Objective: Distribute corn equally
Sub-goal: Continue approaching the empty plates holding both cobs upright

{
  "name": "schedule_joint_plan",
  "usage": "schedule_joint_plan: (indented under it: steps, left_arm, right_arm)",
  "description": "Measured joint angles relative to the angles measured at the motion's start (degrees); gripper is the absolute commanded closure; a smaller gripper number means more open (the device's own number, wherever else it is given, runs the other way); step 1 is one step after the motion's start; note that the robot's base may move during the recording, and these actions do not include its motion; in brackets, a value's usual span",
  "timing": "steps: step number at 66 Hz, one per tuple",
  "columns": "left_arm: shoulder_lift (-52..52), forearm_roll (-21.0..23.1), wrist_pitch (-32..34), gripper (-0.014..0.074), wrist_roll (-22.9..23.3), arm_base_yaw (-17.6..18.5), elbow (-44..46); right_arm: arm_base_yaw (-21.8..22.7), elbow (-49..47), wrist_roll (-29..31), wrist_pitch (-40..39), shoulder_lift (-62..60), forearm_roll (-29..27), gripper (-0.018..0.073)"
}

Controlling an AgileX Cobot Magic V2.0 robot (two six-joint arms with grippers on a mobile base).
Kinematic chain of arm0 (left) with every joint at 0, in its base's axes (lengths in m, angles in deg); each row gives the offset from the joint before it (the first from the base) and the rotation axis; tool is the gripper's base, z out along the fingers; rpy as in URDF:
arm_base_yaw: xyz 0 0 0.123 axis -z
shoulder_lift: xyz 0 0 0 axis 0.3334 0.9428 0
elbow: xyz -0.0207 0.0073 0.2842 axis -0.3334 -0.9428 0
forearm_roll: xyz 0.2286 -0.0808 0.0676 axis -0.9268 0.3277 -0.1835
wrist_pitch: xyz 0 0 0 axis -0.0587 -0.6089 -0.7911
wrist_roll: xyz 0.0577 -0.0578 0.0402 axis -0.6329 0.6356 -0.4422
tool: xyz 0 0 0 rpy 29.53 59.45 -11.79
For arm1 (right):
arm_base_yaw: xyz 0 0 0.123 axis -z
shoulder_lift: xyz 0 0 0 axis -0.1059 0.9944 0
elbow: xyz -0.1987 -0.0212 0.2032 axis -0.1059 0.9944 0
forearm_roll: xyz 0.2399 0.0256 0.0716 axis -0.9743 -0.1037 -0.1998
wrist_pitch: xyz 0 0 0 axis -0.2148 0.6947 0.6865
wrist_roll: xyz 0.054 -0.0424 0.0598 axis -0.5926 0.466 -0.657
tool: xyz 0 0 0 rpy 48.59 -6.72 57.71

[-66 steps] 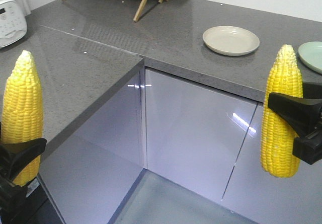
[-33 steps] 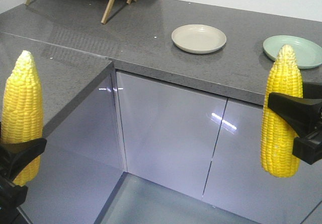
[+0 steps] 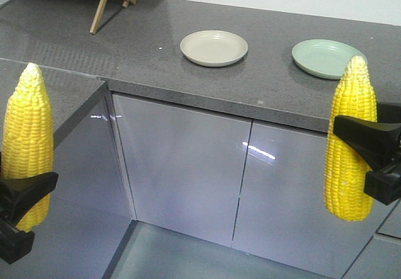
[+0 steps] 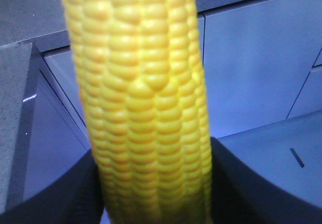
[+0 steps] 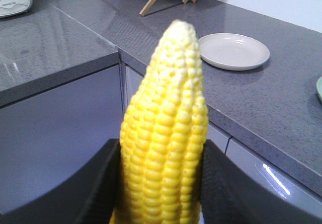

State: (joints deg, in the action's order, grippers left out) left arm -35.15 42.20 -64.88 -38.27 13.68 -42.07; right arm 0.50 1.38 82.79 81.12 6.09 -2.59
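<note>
Left claw (image 3: 25,194) clamped low on upright left cob (image 3: 26,122); right claw (image 3: 351,138) clamped on upright right cob (image 3: 352,97). Beige plate (image 3: 213,47) and green plate (image 3: 316,58) ahead of claws. Risk: round cob rolls off plate on release.

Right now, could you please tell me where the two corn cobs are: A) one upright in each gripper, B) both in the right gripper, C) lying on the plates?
A: the left gripper clamps the left corn cob upright, the right gripper the right corn cob.
</note>
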Motion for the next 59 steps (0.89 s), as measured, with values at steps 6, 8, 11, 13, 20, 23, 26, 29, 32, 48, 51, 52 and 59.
schedule_joint_plan:
  steps: [6, 8, 11, 13, 20, 23, 26, 29, 32, 48, 51, 52, 59]
  left_arm:
    - [0.0, 0.0, 0.0, 0.037, 0.0, 0.0, 0.0]
    - [0.0, 0.0, 0.0, 0.037, 0.0, 0.0, 0.0]
    - [0.0, 0.0, 0.0, 0.037, 0.0, 0.0, 0.0]
    - [0.0, 0.0, 0.0, 0.037, 0.0, 0.0, 0.0]
    - [0.0, 0.0, 0.0, 0.037, 0.0, 0.0, 0.0]
    - [0.0, 0.0, 0.0, 0.037, 0.0, 0.0, 0.0]
    - [0.0, 0.0, 0.0, 0.037, 0.0, 0.0, 0.0]
    - [0.0, 0.0, 0.0, 0.037, 0.0, 0.0, 0.0]
    - [0.0, 0.0, 0.0, 0.037, 0.0, 0.0, 0.0]
    - [0.0, 0.0, 0.0, 0.037, 0.0, 0.0, 0.0]
    - [0.0, 0.0, 0.0, 0.037, 0.0, 0.0, 0.0]
    - [0.0, 0.0, 0.0, 0.037, 0.0, 0.0, 0.0]
    - [0.0, 0.0, 0.0, 0.037, 0.0, 0.0, 0.0]
  right_arm:
    - [0.0, 0.0, 0.0, 0.0, 0.0, 0.0, 0.0365]
    - [0.0, 0.0, 0.0, 0.0, 0.0, 0.0, 0.0365]
    - [0.0, 0.0, 0.0, 0.0, 0.0, 0.0, 0.0365]
    - [0.0, 0.0, 0.0, 0.0, 0.0, 0.0, 0.0365]
    - [0.0, 0.0, 0.0, 0.0, 0.0, 0.0, 0.0365]
    - [0.0, 0.0, 0.0, 0.0, 0.0, 0.0, 0.0365]
    - [0.0, 0.0, 0.0, 0.0, 0.0, 0.0, 0.0365]
    - [0.0, 0.0, 0.0, 0.0, 0.0, 0.0, 0.0365]
    - [0.0, 0.0, 0.0, 0.0, 0.0, 0.0, 0.0365]
    - [0.0, 0.0, 0.0, 0.0, 0.0, 0.0, 0.0365]
    - [0.0, 0.0, 0.0, 0.0, 0.0, 0.0, 0.0365]
    - [0.0, 0.0, 0.0, 0.0, 0.0, 0.0, 0.0365]
    - [0.0, 0.0, 0.0, 0.0, 0.0, 0.0, 0.0365]
